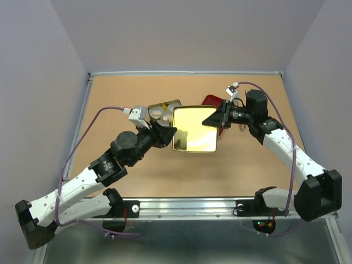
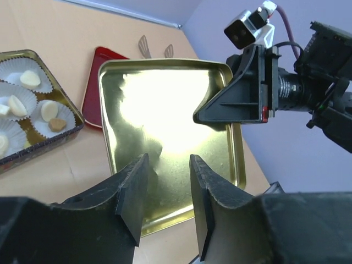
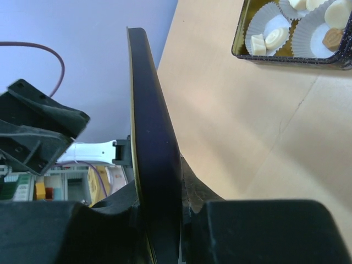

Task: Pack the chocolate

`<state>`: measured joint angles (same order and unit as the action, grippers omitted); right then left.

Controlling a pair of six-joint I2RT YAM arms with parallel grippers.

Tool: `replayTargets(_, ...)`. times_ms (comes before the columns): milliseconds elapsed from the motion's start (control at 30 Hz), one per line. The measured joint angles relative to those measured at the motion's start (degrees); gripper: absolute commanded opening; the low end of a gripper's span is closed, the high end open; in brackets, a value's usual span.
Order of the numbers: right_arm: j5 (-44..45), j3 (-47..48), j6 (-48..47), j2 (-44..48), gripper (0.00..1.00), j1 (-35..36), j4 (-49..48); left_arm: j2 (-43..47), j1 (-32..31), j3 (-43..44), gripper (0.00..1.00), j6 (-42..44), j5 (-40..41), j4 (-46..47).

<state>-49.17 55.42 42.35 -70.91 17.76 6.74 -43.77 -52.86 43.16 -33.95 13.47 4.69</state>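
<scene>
- Lavender walls point(image 1: 187, 33) enclose a tan wooden tabletop point(image 1: 247, 165) in the top view.
  - A square, mirror-glossy gold metal lid point(image 1: 195, 129) is at mid-table between the arms.
  - The right gripper point(image 1: 208, 122) meets its right edge and the left gripper point(image 1: 169, 133) sits at its left edge.
  - An open dark-rimmed tin point(image 1: 165, 102) lined with pleated white paper cups point(image 1: 157, 113) lies by the lid's far-left corner.
  - A red tray point(image 1: 210, 100) shows past the far-right corner.
- Left wrist view:
  - The left gripper's fingers point(image 2: 137, 192) stand moderately apart and grip nothing. The lid's shallow inner face and raised near rim show through the gap.
  - The right gripper is clamped on the lid's far-right rim.
  - Cream-white and tan-brown chocolate lumps point(image 2: 49, 110) rest in the tin's cups at frame left, one or two per cup. They are smooth and rounded.
  - One tan lump point(image 2: 56, 125) touches a cream lump in the same cup.
- Right wrist view:
  - The lid is seen edge-on, its long axis running up the frame. It shows a dark outer face and a thin gold rim, and it is pinched between the right gripper's closed fingers point(image 3: 195, 192).
  - The chocolate lumps lie in the tin at top right.
  - A blocky cream piece point(image 3: 258, 44) sits beside an oval cream piece point(image 3: 275, 37) whose long axis slants up to the right.
  - A tan rounded lump point(image 3: 333, 38) sits in the neighbouring cup.
</scene>
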Motion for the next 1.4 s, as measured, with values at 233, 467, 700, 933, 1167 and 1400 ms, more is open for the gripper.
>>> replayTargets(233,0.0,1.2,3.1,0.2,0.11,0.0,-0.4,1.2,1.4,-2.5,0.54,-0.9,-0.9,1.1)
replayTargets(467,-1.3,3.3,5.2,1.6,0.11,0.0,-1.7,3.5,2.4,-3.0,0.56,-2.0,-0.5,1.6)
replayTargets(700,-2.8,3.5,6.6,2.0,0.11,0.2,-3.4,0.1,2.4,-3.1,0.57,-2.6,-3.3,3.9)
replayTargets(933,-3.5,3.5,8.8,2.7,0.11,1.2,-6.5,-1.7,2.4,-3.3,0.52,-3.1,-5.9,6.3)
replayTargets(1167,-3.7,3.5,9.3,3.2,0.22,1.8,-8.9,-1.0,2.4,-4.2,0.34,-3.5,-7.5,8.7)
replayTargets(1400,-3.4,3.5,9.0,2.6,0.40,1.9,-10.7,1.6,2.5,-5.5,0.20,-5.0,-9.2,11.0)
